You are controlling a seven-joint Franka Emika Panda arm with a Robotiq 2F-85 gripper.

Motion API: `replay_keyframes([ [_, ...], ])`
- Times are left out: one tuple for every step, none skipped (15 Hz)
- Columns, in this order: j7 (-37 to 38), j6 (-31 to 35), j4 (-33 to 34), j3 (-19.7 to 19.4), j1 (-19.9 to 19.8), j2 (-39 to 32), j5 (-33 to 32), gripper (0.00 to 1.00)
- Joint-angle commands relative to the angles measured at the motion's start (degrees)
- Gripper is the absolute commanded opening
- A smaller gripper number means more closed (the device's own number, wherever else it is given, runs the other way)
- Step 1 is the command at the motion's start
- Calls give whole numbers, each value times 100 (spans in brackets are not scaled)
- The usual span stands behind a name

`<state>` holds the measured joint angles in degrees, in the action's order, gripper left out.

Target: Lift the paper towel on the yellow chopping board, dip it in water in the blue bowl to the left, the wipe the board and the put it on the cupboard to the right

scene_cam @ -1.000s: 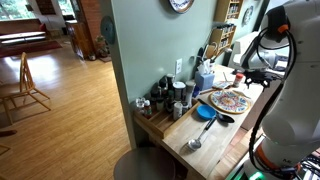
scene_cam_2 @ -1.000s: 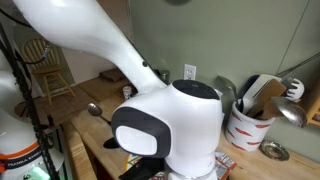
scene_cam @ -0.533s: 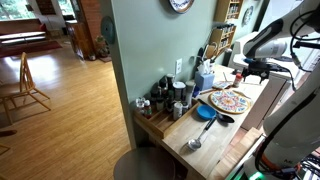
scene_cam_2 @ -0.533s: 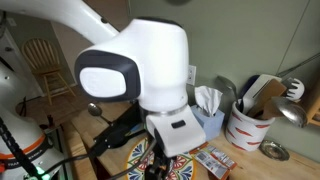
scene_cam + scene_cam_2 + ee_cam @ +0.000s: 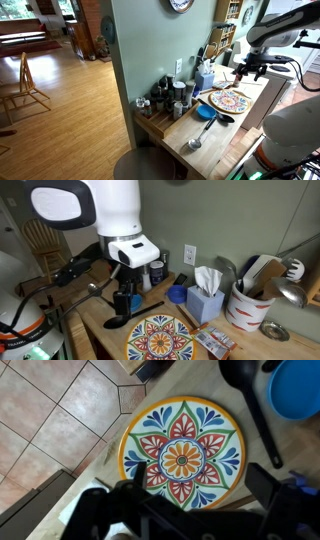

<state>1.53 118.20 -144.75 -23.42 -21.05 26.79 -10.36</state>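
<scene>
The round yellow-rimmed chopping board [image 5: 180,455] with its flower-patterned face lies on the wooden counter; it shows in both exterior views [image 5: 230,100] [image 5: 163,340]. No paper towel shows on it in any view. The blue bowl [image 5: 298,385] sits beside the board, and also shows in an exterior view [image 5: 205,113]. My gripper [image 5: 200,500] hangs above the board's edge with its fingers wide apart and nothing between them. It shows in both exterior views [image 5: 245,70] [image 5: 122,305]. The pale cupboard top [image 5: 264,92] lies beyond the board.
A black ladle [image 5: 250,405] lies between board and bowl. A steel spoon [image 5: 195,140] lies near the counter's front. Dark jars [image 5: 165,100] stand by the wall. A blue tissue box [image 5: 205,302] and a utensil crock [image 5: 250,302] stand behind the board.
The arm has swung up and across to above the board's edge. The board, mostly hidden behind the arm one second ago in an exterior view, now shows clearly.
</scene>
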Motion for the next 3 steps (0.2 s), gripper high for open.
replay_keyframes([
  [-153, -42, -134, 133, -170, 174, 55, 100],
  [-215, -45, -240, 131, -204, 322, 39, 100],
  [-252, -46, -300, 127, -225, 404, 31, 100],
])
